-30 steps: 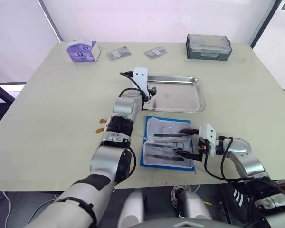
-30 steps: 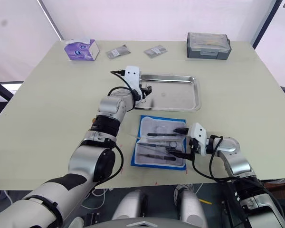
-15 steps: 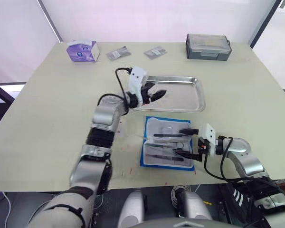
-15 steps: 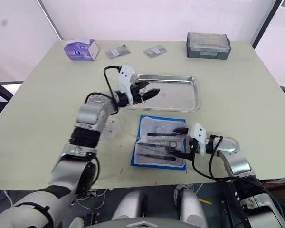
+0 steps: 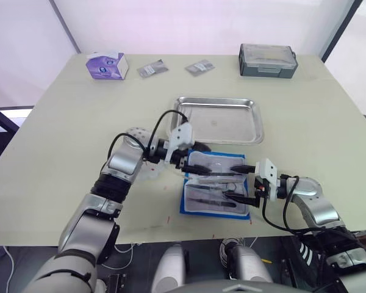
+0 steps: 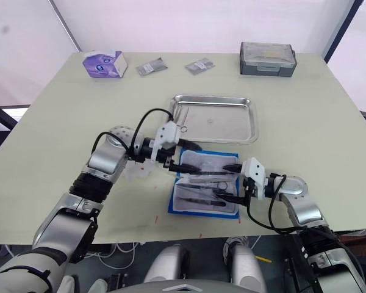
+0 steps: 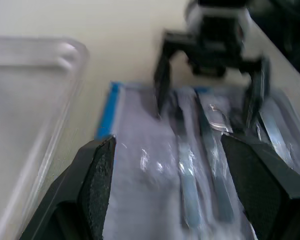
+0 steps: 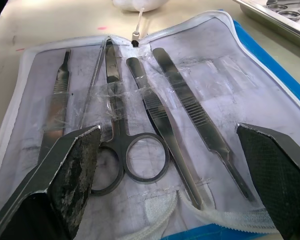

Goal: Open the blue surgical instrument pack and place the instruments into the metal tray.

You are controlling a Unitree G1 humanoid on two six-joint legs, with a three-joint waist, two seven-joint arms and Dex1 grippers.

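Over opened pack (image 5: 215, 189), left gripper (image 5: 192, 157) returned

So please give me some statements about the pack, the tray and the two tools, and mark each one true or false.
1. The blue surgical instrument pack lies open on the table. True.
2. The metal tray holds no instrument. False: a ring-handled instrument lies at its left end.
3. The right tool is open at the pack's right edge. True.
4. The left tool is shut on a pair of scissors. False: it is open and holds nothing, at the pack's far left corner.
5. The dark grey lidded box stands on the pack. False: it stands at the table's far edge.
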